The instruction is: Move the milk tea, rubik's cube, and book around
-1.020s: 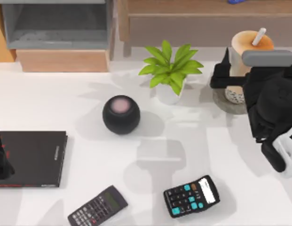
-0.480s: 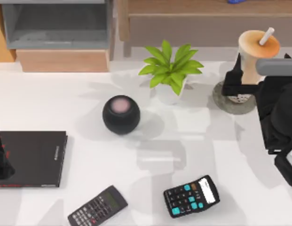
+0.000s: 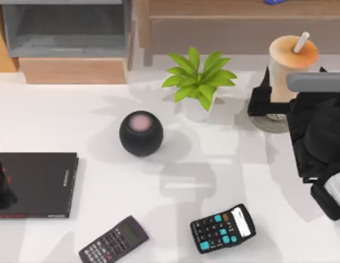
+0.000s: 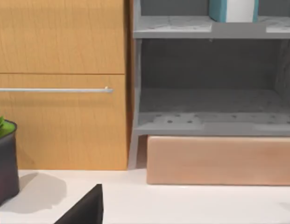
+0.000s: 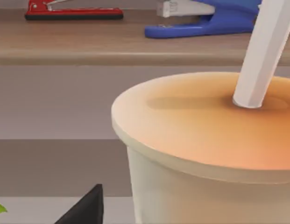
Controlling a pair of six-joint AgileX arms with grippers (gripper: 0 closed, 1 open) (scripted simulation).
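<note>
**Milk tea between the right arm's open fingers, over its coaster**

Open around the milk tea [image 3: 290,66], the right gripper [image 3: 276,101] stands at the far right of the table [image 3: 213,159], one dark finger showing on the cup's left flank and the rest of the arm crowding in from the right edge. The cup stands upright, its orange-tan lid and white straw [image 3: 301,43] on top, over the grey coaster [image 3: 264,124]; whether its base touches the coaster or hangs just above it, I cannot tell. From the right wrist view the lid [image 5: 205,126] looms close, with a blue stapler [image 5: 208,21] and a red one [image 5: 72,11] on the shelf behind.

By my reading the milk tea is the step in hand, the first of the three moves. Next the gripper has to draw away, leaving the cup upright on its coaster.

At the left edge the left arm [image 3: 1,183] sits parked over the black book [image 3: 41,183]; its jaws I cannot make out. Its wrist view faces a grey shelf unit [image 4: 212,123] and a wooden cabinet.
</note>
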